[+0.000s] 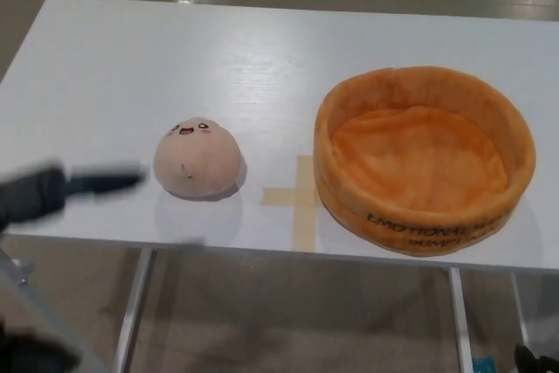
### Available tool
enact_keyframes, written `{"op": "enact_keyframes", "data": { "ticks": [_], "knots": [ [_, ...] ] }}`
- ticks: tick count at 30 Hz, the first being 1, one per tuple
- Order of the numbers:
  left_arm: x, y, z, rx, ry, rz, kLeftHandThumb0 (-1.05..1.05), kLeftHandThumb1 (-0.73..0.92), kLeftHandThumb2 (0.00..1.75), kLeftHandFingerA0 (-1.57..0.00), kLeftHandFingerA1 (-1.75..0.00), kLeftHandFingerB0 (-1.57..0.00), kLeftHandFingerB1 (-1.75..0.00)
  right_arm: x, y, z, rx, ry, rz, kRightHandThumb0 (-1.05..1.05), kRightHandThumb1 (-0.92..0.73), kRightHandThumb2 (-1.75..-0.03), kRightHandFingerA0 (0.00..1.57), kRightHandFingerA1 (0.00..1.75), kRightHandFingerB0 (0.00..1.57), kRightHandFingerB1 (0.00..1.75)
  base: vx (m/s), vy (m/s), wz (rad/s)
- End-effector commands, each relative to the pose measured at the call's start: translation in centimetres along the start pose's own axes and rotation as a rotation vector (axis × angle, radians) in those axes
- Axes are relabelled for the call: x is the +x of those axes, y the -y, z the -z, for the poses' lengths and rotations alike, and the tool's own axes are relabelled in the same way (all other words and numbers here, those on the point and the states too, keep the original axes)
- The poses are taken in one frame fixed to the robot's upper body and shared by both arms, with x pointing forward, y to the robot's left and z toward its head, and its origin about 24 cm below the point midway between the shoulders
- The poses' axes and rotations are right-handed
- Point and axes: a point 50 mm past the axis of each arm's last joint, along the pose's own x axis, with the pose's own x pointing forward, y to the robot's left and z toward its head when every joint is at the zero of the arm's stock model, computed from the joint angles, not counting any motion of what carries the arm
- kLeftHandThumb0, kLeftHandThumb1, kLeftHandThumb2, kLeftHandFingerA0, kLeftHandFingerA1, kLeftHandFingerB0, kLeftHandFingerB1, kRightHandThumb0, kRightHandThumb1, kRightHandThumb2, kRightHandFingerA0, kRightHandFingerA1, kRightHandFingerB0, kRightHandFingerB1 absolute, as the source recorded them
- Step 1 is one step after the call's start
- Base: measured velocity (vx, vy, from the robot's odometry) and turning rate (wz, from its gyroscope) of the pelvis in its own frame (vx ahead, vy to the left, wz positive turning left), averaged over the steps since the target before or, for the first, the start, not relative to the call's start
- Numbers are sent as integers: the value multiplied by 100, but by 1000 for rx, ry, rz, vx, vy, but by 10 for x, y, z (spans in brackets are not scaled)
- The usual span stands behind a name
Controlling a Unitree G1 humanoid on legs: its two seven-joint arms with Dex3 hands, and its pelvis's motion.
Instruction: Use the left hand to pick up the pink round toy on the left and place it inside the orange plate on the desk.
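a round pink plush toy (197,159) with a small smiling face sits upright on the white desk, left of a taped cross. the soft orange plate (424,160), a high-walled round basket, stands empty to the right.

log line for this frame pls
phase: reach | left hand: motion-blurred, beside pink toy, no contact | toy: on desk | orange plate: empty

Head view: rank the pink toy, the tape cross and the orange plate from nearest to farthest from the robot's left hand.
Measured from the blurred left hand at the left edge:
1. Pink toy, just right of the hand.
2. Tape cross, middle of the desk's near edge.
3. Orange plate, far right.
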Motion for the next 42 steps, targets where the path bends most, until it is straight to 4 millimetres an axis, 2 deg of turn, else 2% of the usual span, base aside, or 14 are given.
{"op": "enact_keyframes", "data": {
  "ticks": [1,5,9,11,14,21,22,24,26,27,31,35,41,42],
  "knots": [
    [41,-22,19,138,-16,-76,-21,38,65,0,-16,-5,-30,0,6,2,14,-4,17,-22,-29,-92,29,68,20,61,0,0,0],
    [63,-30,37,269,-92,-84,-25,37,65,0,-17,-11,-33,0,4,1,4,6,13,-21,-33,-79,23,81,20,64,0,0,0],
    [77,-32,45,347,-145,-65,-24,37,65,0,-18,-10,-33,-1,3,2,3,7,6,-22,-28,-92,30,69,21,62,0,0,0],
    [90,-33,54,368,-175,-45,-19,41,53,0,-22,-14,-28,-1,4,3,-19,0,8,-27,-35,-76,25,84,20,67,0,0,0],
    [99,-31,62,411,-208,-24,-28,37,65,0,-9,-9,-33,-2,3,4,-14,-3,11,-21,-28,-92,31,69,22,62,0,0,0],
    [128,-21,85,542,-327,69,-45,30,64,0,0,-7,-28,-2,2,4,-26,0,7,-24,-33,-78,25,88,21,69,0,0,0],
    [130,-19,89,550,-341,79,-44,30,63,0,0,-8,-29,-2,1,4,-29,1,7,-22,-27,-91,34,70,23,63,0,0,0],
    [133,-15,94,567,-364,96,-38,35,63,0,-3,-8,-30,-2,1,4,-24,-1,9,-24,-33,-77,28,84,22,68,0,0,0],
    [136,-9,100,588,-388,117,-37,29,64,0,-7,-6,-31,-3,1,5,-10,-5,2,-22,-29,-92,30,69,19,61,0,0,0],
    [138,-7,102,585,-393,123,-35,29,64,0,-8,-8,-31,-3,2,6,-24,-6,0,-28,-35,-77,25,83,19,68,0,0,0],
    [143,2,113,588,-424,151,-36,29,65,0,-11,-10,-34,-3,1,6,-16,-9,8,-19,-27,-92,33,70,24,62,0,0,0],
    [147,13,125,613,-470,198,-35,29,65,0,-10,-9,-34,-3,0,6,0,-4,4,-21,-32,-79,26,85,21,69,0,0,0],
    [142,27,144,646,-539,234,-34,29,65,0,-19,-9,-36,-4,-1,8,-17,-8,1,-19,-28,-92,29,68,18,60,0,0,0],
    [141,29,148,654,-555,245,-33,39,52,0,-21,-14,-29,-4,-1,8,-24,-7,-2,-23,-37,-79,25,75,20,61,0,0,0]
  ]
}}
